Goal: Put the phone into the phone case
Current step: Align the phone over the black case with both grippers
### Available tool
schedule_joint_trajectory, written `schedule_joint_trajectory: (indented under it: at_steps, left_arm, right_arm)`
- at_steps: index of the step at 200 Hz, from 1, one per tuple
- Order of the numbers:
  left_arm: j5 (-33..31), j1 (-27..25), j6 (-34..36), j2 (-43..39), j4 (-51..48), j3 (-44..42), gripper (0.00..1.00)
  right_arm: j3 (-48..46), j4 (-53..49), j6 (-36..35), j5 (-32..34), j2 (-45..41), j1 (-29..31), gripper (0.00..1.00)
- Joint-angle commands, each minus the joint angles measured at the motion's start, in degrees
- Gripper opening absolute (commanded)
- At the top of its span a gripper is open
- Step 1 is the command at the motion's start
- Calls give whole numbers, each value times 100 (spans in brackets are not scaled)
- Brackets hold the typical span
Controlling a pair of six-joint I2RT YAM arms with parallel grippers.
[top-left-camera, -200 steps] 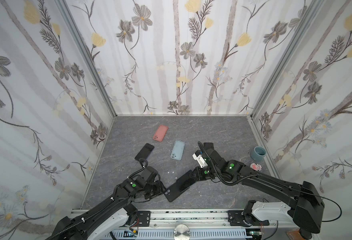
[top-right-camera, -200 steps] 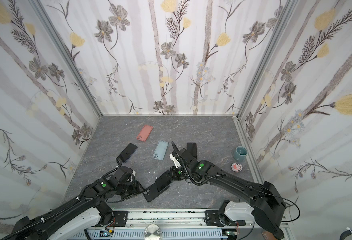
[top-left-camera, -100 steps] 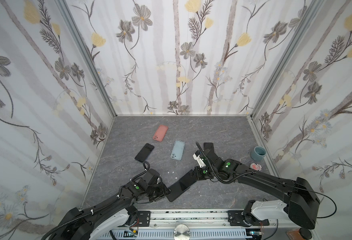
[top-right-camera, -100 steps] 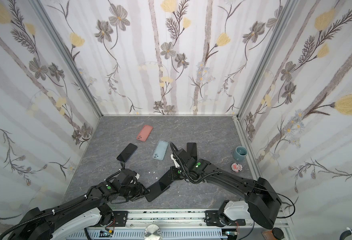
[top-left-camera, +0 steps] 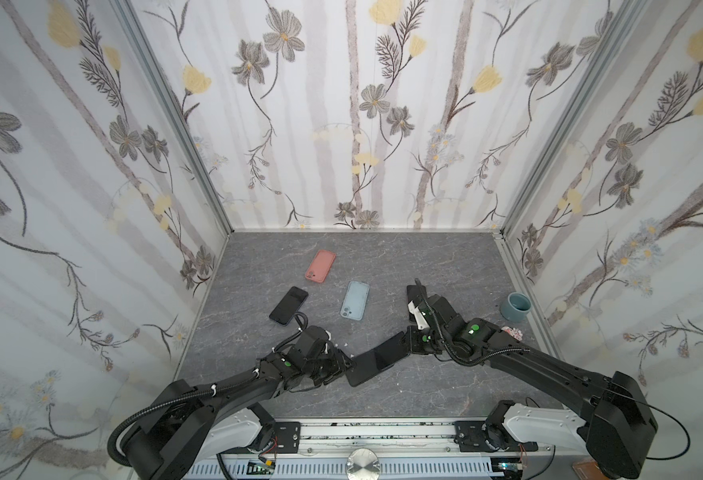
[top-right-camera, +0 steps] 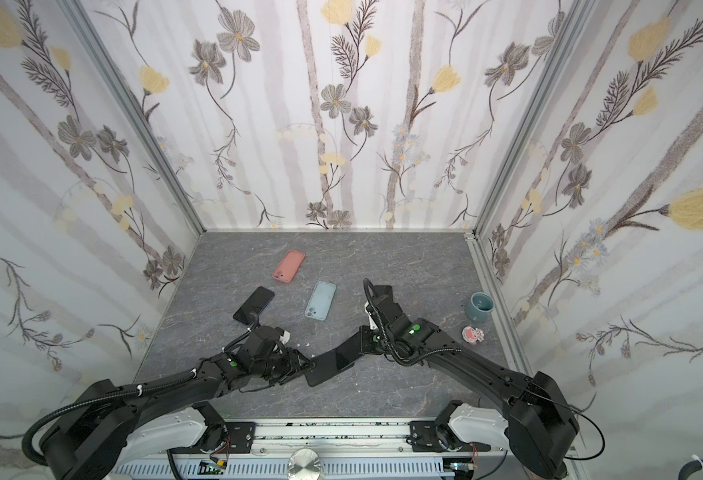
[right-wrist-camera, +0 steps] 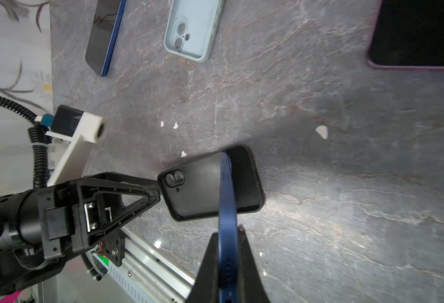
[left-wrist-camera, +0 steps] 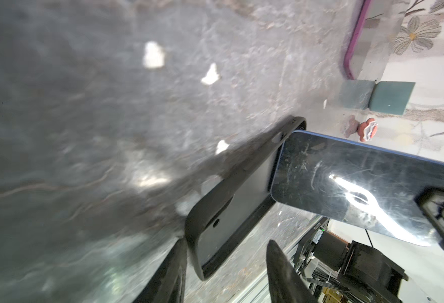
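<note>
A black phone case (top-left-camera: 356,375) (top-right-camera: 320,375) lies open side up near the table's front edge. My right gripper (top-left-camera: 408,338) (right-wrist-camera: 227,232) is shut on the near end of a blue-edged phone (right-wrist-camera: 226,199) (left-wrist-camera: 347,183). The phone is tilted, with its far end down inside the black phone case (right-wrist-camera: 197,194). My left gripper (top-left-camera: 347,363) (left-wrist-camera: 226,242) is open at the case's camera-hole end. A corner of the black phone case (left-wrist-camera: 231,199) sits between its fingers, close against one of them, with a gap to the other.
A second dark phone (top-left-camera: 288,305), a light blue case (top-left-camera: 355,300) and a pink case (top-left-camera: 320,266) lie farther back. A purple-edged phone (right-wrist-camera: 420,34) lies behind the right arm. A teal cup (top-left-camera: 515,306) and a small pink figure (top-left-camera: 512,332) stand by the right wall. White crumbs (right-wrist-camera: 322,131) dot the table.
My left gripper has moved right, up to the camera-hole end of the case. The right gripper has kept its hold on the tilted phone and has moved right too.
</note>
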Motion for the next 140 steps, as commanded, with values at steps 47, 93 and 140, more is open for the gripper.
schedule_joint_trajectory:
  at_steps: [47,93,140]
  left_arm:
    - [-438,-66,316,328,494,506,53]
    - [-514,-62,393,-345,-143,213,52]
    - [-420,-62,412,-722,-234,-39,47]
  right_arm:
    - [-83,-344,49,181,-548,-284,0]
    - [46,302,-57,-694,-483,33,0]
    - [-11,1122,-198,-1354,104,212,0]
